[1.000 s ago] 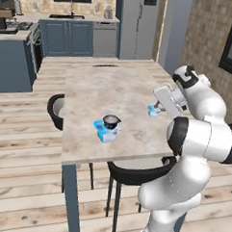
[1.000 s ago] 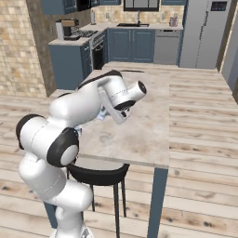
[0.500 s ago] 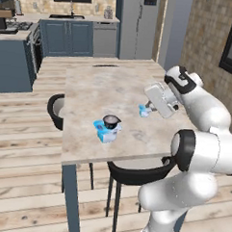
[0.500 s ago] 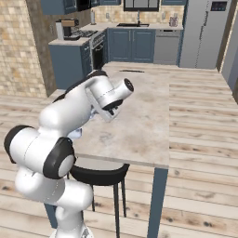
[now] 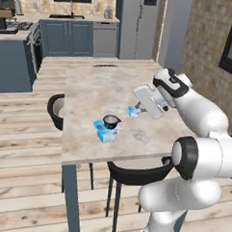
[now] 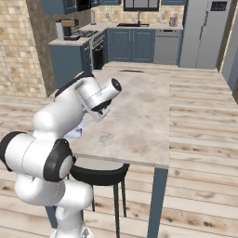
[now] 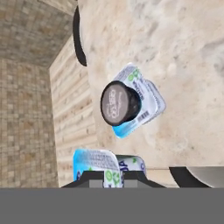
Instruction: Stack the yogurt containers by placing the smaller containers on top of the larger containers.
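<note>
Stack already two high, third cup coming in

Left on the table (image 5: 85, 94): black cup (image 5: 111, 121) sits on the blue tub (image 5: 104, 132). Right of it, the gripper (image 5: 137, 109) is clamped on the tiny light-blue cup (image 5: 133, 110), held above the tabletop. Black lid looks small, so an off-centre drop could topple everything.
</note>
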You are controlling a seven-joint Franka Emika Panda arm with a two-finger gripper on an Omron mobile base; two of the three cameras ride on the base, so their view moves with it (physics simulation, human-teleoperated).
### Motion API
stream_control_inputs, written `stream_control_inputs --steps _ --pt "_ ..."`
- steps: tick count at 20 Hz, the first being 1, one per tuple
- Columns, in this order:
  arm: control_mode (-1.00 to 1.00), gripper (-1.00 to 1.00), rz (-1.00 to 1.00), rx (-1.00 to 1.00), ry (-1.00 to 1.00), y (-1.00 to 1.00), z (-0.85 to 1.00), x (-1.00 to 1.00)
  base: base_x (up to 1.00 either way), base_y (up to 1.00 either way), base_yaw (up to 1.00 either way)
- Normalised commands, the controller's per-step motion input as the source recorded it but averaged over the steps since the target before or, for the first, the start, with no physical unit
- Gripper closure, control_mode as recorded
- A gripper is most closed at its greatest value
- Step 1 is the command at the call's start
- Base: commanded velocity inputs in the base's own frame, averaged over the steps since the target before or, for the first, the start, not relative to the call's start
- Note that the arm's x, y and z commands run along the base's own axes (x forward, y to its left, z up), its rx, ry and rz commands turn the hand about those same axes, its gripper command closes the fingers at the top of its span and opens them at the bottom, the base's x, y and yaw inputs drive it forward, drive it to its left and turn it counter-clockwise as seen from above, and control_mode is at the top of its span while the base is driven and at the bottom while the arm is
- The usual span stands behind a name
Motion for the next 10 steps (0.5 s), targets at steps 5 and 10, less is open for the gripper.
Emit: stream_control_inputs --steps 5,10 --pt "-1.00 1.00 0.00 0.00 0.00 0.40 0.00 0.12 0.00 0.00 0.00" --pt "-1.00 1.00 0.00 0.00 0.00 0.31 0.00 0.12 0.00 0.00 0.00"
